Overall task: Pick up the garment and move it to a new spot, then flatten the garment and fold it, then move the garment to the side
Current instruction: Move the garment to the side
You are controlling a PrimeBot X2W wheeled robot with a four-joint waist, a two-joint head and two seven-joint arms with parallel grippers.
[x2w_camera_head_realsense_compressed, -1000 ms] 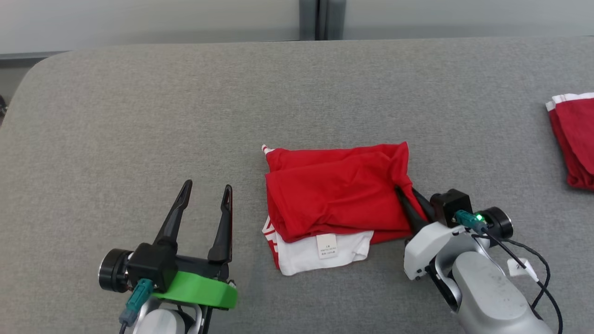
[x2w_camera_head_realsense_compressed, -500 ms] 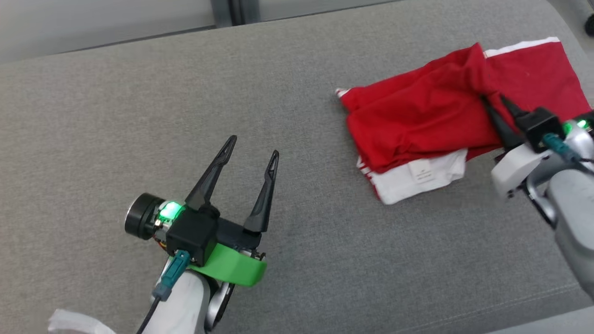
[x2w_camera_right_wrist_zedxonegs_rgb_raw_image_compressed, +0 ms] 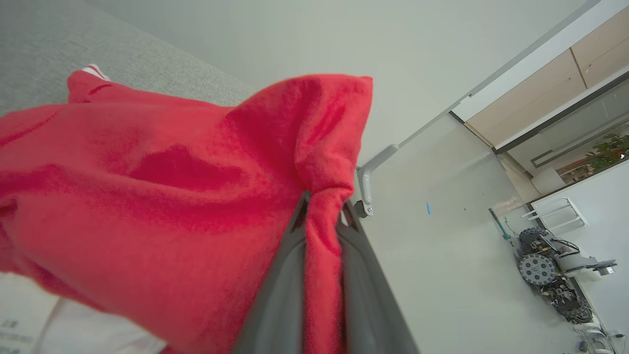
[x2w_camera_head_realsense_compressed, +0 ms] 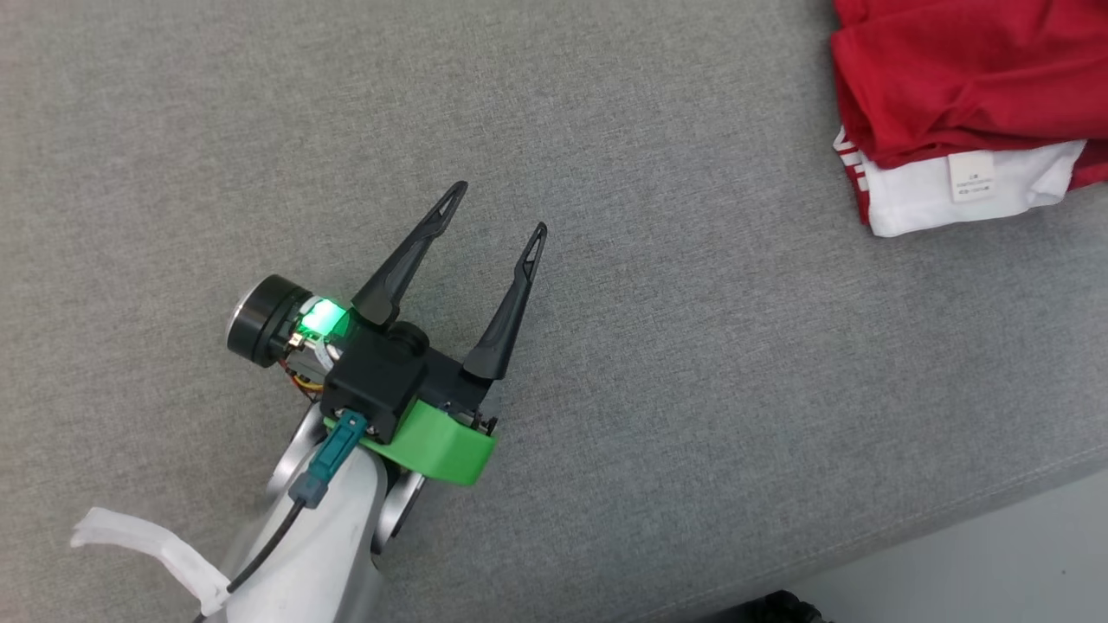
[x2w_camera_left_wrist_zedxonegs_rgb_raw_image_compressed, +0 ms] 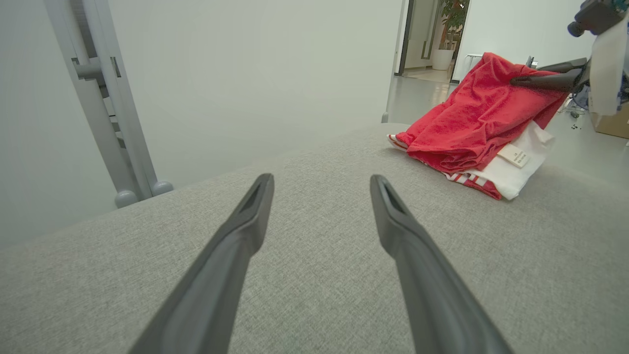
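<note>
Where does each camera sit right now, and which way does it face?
Head view: on the head, looking down at the grey cushion; shows the open left gripper, red garment upper right.
Left wrist view: low over the cushion, facing along its own fingers toward the garment, pinched by the right gripper.
Right wrist view: against the garment, own fingers shut on a red fold.
Shared: garment's white label, head and left wrist views.
</note>
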